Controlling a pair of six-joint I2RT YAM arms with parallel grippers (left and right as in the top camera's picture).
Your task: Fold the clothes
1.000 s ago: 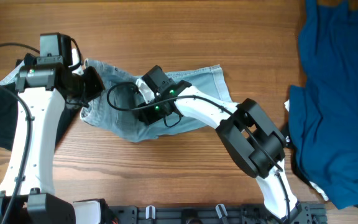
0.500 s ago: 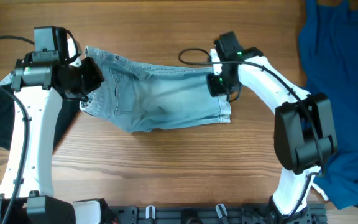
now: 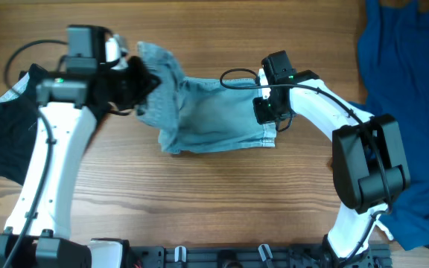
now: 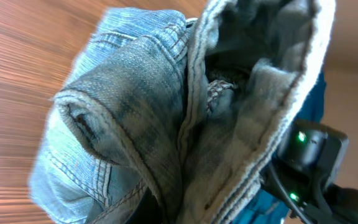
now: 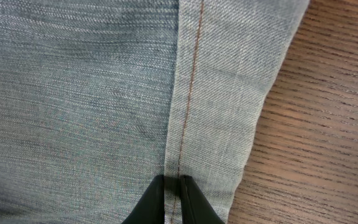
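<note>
The pale blue denim shorts [image 3: 214,115] lie mid-table with their hemmed leg end to the right. My left gripper [image 3: 141,83] holds the waistband end bunched and lifted off the table. In the left wrist view the raised denim [image 4: 142,106] fills the frame and hides the jaws. My right gripper [image 3: 268,112] sits at the right hem. In the right wrist view its fingers [image 5: 173,190] are pinched on the stitched hem of the shorts [image 5: 73,93], which lie flat on the wood.
A plain dark blue cloth [image 3: 404,112] covers the table's right side. A black garment [image 3: 2,134] lies at the left edge under the left arm. Bare wooden table [image 3: 199,193] runs along the front. The right arm [image 4: 316,155] shows behind the raised denim.
My left gripper has moved right and lifted the waistband end over toward the middle, bunching the left part. My right gripper stays at the right hem.
</note>
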